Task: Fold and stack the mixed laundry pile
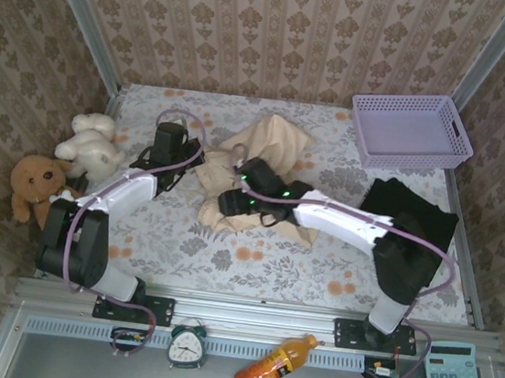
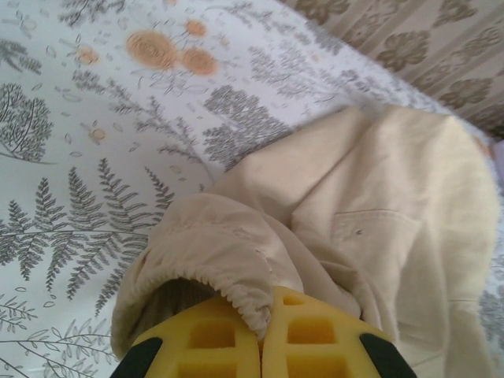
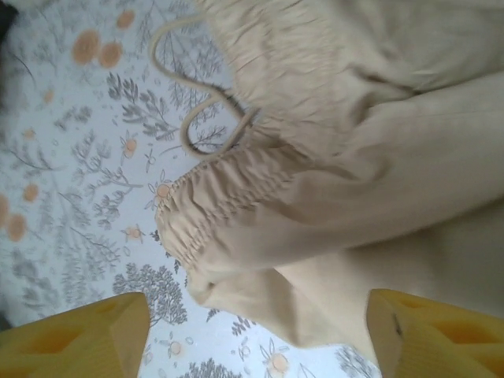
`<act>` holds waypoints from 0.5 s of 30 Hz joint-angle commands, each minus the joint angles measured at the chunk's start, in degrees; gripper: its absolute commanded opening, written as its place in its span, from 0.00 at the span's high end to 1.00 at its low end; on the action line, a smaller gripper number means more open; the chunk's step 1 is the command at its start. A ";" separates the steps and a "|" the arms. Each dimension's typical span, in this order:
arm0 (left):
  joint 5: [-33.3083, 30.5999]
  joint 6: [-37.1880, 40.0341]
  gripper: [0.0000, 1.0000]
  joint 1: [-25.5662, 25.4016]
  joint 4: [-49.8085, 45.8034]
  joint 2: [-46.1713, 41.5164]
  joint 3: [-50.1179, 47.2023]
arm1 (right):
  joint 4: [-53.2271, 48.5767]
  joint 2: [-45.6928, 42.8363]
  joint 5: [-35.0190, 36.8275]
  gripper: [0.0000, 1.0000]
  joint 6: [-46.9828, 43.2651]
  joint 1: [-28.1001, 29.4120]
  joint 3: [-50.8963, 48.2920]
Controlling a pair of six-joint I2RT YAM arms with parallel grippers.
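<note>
The beige garment (image 1: 272,141) lies crumpled mid-table, the black T-shirt (image 1: 416,209) well apart at the right edge. The left gripper (image 2: 260,335) is clamped on the garment's elastic hem; the right gripper (image 3: 253,335) hovers over the waistband, fingers apart, holding nothing. Closing here could catch the loose drawstring (image 3: 183,134) or several layers, so the fold would bunch.

No readable text, clock (image 1: 185,350) numerals too small
</note>
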 commanded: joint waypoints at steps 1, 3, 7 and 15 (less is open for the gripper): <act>2.71 0.87 1.00 2.38 3.43 1.49 -0.30 | -1.09 7.26 7.41 0.21 7.12 2.29 4.79; 4.12 -0.34 1.00 3.92 4.52 1.81 -1.46 | 1.39 10.14 7.24 0.21 11.23 2.71 4.62; 6.71 -1.53 1.00 6.19 6.11 1.87 -3.11 | 7.16 13.51 5.48 0.29 14.84 2.65 3.81; 10.32 -1.42 1.00 10.38 4.35 -1.30 -1.92 | 8.09 1.66 -4.13 1.00 12.05 -3.49 -1.25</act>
